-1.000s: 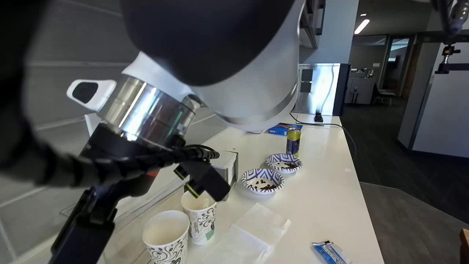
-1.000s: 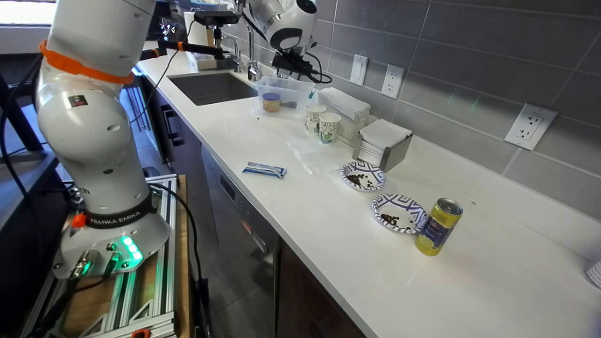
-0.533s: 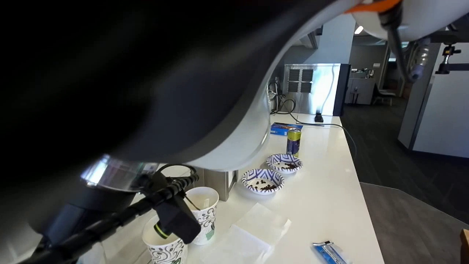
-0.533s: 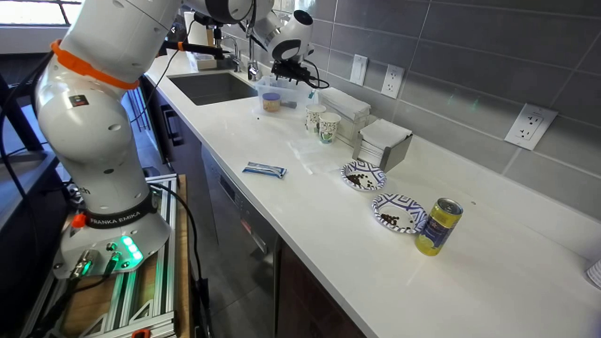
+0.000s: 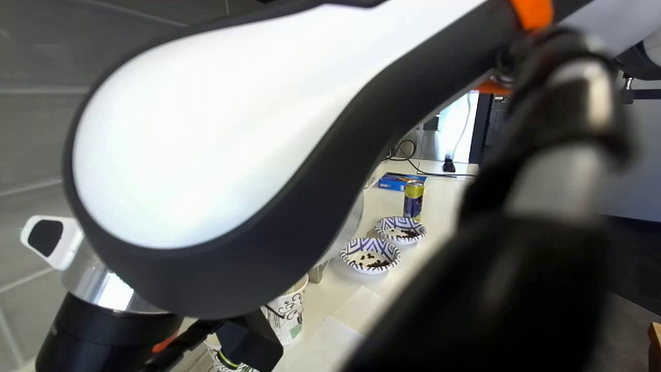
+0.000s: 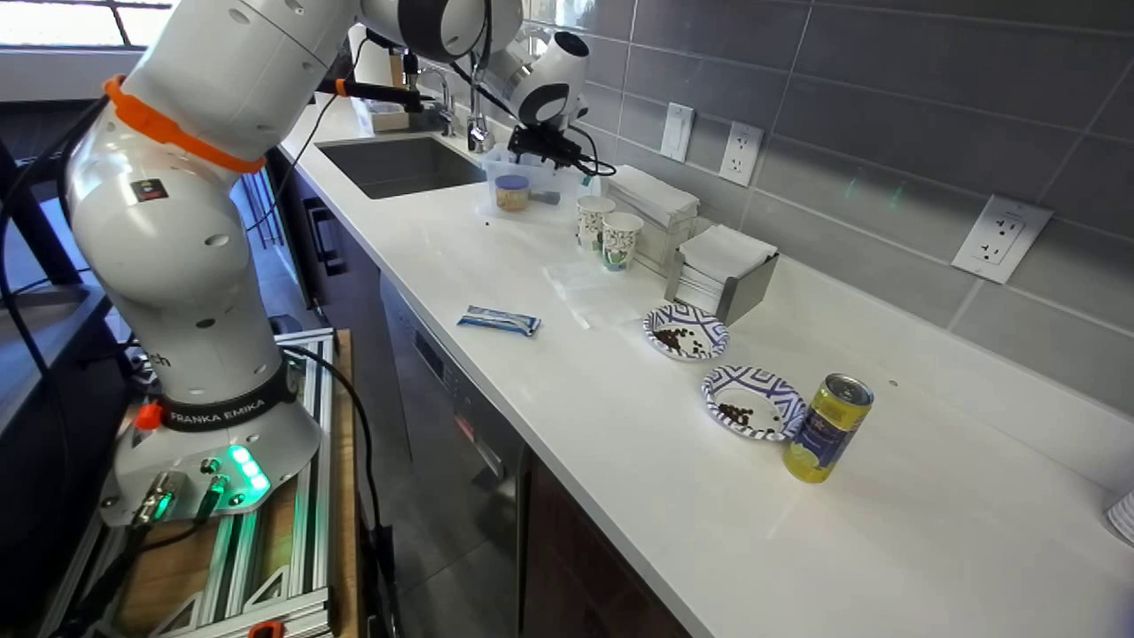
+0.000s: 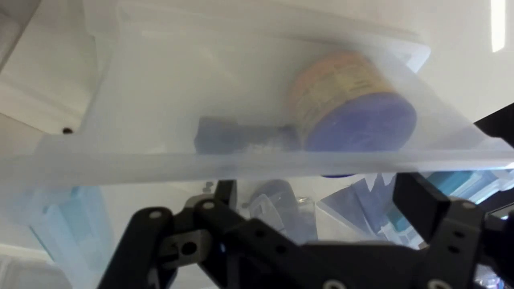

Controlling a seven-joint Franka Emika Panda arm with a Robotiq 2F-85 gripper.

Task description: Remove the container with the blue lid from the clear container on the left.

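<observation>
One blue-lidded tub (image 6: 512,193) sits in one clear bin (image 7: 140,170) by a blurry dark thing (image 7: 219,136). Two paper cups (image 6: 621,243), two patterned bowls (image 6: 740,381). The claw (image 7: 321,196) is spread wide.

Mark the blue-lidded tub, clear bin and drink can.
Blue-lidded tub (image 6: 512,196): in an exterior view, its body.
Clear bin (image 7: 257,165): in the wrist view, its rim.
Drink can (image 6: 826,432): in an exterior view, its side.

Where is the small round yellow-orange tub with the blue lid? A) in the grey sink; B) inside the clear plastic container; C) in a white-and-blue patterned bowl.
B: in the wrist view, the tub sits inside, showing through the wall of the clear plastic container.
</observation>
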